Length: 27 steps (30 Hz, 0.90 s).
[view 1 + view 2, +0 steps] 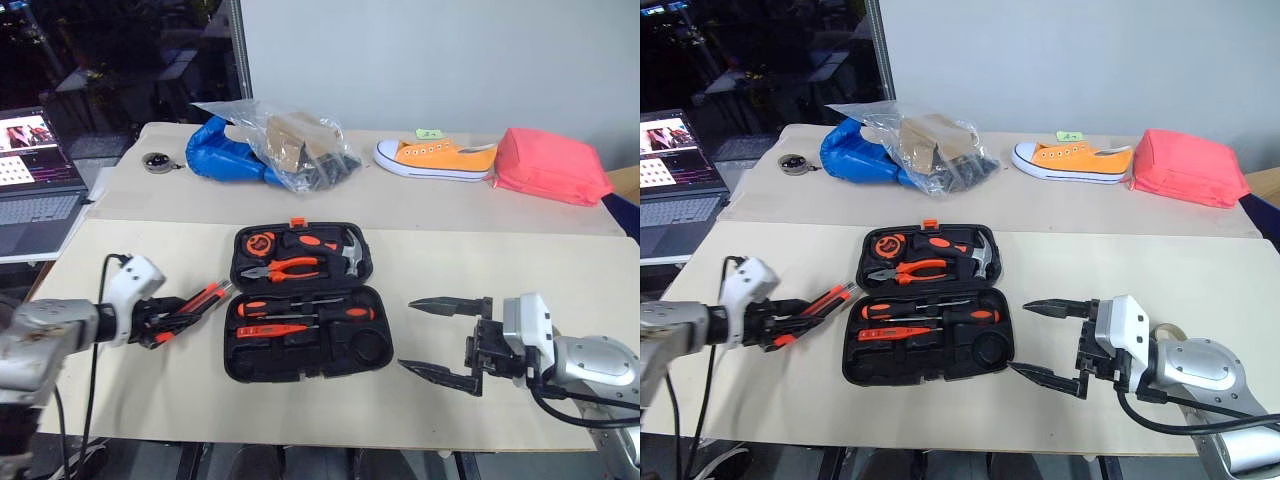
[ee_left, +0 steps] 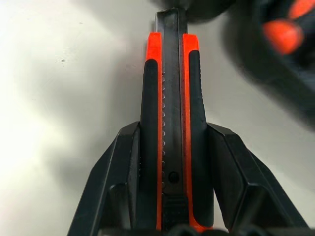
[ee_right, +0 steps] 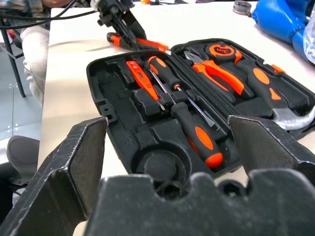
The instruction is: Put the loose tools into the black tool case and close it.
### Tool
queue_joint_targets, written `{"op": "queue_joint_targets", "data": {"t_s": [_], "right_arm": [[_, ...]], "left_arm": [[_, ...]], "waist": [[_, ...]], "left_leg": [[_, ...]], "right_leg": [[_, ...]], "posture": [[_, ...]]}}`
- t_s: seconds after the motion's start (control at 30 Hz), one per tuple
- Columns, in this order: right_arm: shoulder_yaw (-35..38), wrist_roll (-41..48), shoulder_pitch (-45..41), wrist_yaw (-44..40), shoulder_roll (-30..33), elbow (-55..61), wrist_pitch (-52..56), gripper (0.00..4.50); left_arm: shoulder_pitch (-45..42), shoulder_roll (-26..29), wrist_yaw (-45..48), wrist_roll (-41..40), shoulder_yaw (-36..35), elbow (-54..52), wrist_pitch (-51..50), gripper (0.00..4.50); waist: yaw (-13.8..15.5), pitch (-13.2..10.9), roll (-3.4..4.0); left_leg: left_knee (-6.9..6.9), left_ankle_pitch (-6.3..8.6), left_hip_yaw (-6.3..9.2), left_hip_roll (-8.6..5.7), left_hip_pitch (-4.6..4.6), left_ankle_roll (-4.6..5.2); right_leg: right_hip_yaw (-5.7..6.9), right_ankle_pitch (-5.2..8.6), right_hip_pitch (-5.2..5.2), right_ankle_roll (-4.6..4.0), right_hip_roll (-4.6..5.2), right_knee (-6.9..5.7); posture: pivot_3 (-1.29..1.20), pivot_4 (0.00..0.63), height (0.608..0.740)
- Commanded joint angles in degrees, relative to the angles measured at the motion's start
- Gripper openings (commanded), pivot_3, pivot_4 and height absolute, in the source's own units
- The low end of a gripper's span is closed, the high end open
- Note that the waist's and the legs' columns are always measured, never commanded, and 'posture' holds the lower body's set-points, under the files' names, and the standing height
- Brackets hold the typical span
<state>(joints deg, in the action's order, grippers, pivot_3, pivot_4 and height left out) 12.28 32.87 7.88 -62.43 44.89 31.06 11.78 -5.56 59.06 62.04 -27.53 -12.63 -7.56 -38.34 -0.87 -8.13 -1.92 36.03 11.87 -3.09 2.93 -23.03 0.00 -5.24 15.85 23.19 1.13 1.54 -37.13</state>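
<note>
While the black tool case (image 1: pixel 308 300) lies open on the beige table (image 1: pixel 500 255), its two halves hold most of the kit: two black-and-orange screwdrivers (image 1: pixel 320 311) and a small all-orange screwdriver (image 1: pixel 272 330) in the near half, with orange-handled pliers (image 1: pixel 285 269), a hammer (image 1: pixel 345 250) and a round orange-and-black tape measure (image 1: pixel 261 243) in the far half. A round slot (image 1: pixel 370 345) in the near half's corner stands bare.

Just outside the case's left edge, the orange-black utility knife (image 2: pixel 170 123) sits lengthwise between the left gripper (image 1: pixel 160 322) fingers (image 2: pixel 118 177), which close against its two sides; its far end points toward the case.

On the opposite side of the case, the right gripper (image 1: pixel 443 336) has its jaws spread wide with nothing between them, their tips aimed at the case's right edge and a little apart from it.

Beyond the case, at the table's far side, lie a blue boxing glove, a clear plastic bag (image 1: pixel 290 140), an orange sneaker (image 1: pixel 437 158) and a pink pouch (image 1: pixel 550 165). A laptop (image 1: pixel 35 190) stands off the table's left.
</note>
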Motion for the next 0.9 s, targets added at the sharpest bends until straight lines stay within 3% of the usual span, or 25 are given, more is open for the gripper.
{"op": "queue_joint_targets", "data": {"t_s": [0.03,0.13,0.23,0.43,0.67,0.9], "right_arm": [[3.46,1.03,-0.73,-4.04,2.04,-2.87,-2.88,4.50],[4.89,0.80,-0.97,-6.74,3.52,-5.37,-4.34,4.50],[6.21,1.04,-0.77,-8.91,4.96,-6.76,-4.81,4.50],[7.92,1.94,0.84,-12.10,5.69,-6.73,-5.60,4.50],[7.52,1.43,0.55,-11.91,5.18,-6.49,-5.31,4.50],[6.76,1.29,0.63,-11.27,4.90,-6.03,-5.12,4.50]], "left_arm": [[-3.20,4.78,6.07,-8.47,-5.02,-10.03,-4.01,1.54],[-7.64,4.93,6.31,-10.52,1.60,-16.89,-6.24,1.54],[-12.53,1.22,3.45,-8.62,11.55,-21.27,-8.50,1.54],[-16.50,-3.88,0.55,-2.92,23.42,-20.82,-8.31,1.54],[-18.78,-6.01,0.93,3.85,31.23,-18.66,-5.12,1.54],[-19.14,-6.87,2.15,6.04,33.53,-17.84,-4.95,1.54]], "waist": [[0.44,0.01,0.03],[0.86,0.07,0.20],[0.71,0.11,0.28],[-0.37,0.08,0.23],[-0.10,0.09,0.25],[0.00,0.12,0.30]], "left_leg": [[0.01,0.00,0.00,-0.02,0.02,0.00],[0.05,0.00,-0.04,-0.11,0.10,0.00],[0.08,0.00,-0.07,-0.12,0.14,0.00],[0.14,0.00,0.10,-0.04,0.10,0.00],[0.28,-0.01,0.10,-0.07,0.12,0.01],[0.32,-0.01,0.11,-0.08,0.14,0.01]], "right_leg": [[0.05,0.00,-0.03,0.00,0.04,0.01],[0.02,0.01,-0.15,0.03,0.11,0.02],[-0.07,-0.01,-0.19,0.06,0.06,0.01],[-0.15,-0.05,-0.15,0.01,-0.24,-0.06],[-0.19,-0.07,-0.21,0.06,-0.22,-0.07],[-0.20,-0.08,-0.26,0.08,-0.23,-0.07]], "posture": [[0.00,0.150,0.740],[0.00,0.150,0.740],[0.00,0.150,0.740],[0.00,0.150,0.740],[0.00,0.150,0.740],[0.00,0.150,0.740]]}}
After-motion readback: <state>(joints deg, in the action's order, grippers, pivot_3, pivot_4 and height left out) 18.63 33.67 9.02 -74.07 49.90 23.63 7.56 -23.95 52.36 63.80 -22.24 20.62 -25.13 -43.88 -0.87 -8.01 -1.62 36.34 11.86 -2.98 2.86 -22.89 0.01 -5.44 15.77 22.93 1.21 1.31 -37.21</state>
